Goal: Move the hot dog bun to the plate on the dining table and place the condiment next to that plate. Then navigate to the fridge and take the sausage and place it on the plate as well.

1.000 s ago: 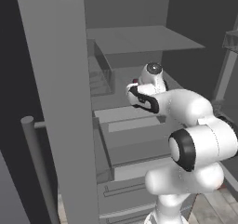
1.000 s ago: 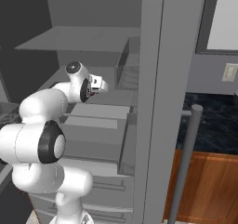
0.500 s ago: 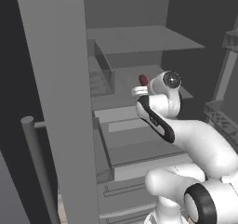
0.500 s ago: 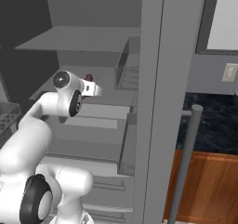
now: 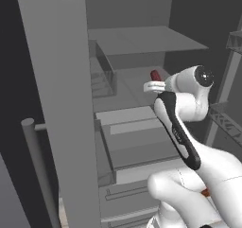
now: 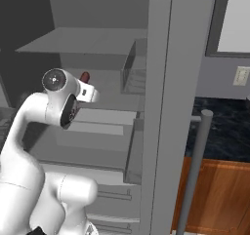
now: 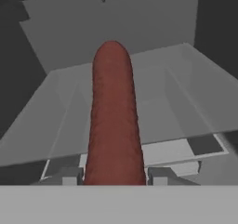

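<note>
My hand (image 7: 114,179) is clamped on the sausage (image 7: 114,121), which juts out lengthwise ahead (gripped at one end, I reckon, for easy carrying) above the open fridge's (image 5: 61,104) shelf (image 7: 186,97).

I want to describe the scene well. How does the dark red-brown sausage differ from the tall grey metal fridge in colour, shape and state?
The dark red-brown sausage is a small rounded cylinder; the tall grey metal fridge is large, flat-sided and boxy. The sausage has a rough, speckled skin; the fridge's shelves look smooth and plain. The sausage is clamped in the gripper, off the shelves; the fridge stands with its doors open.
</note>
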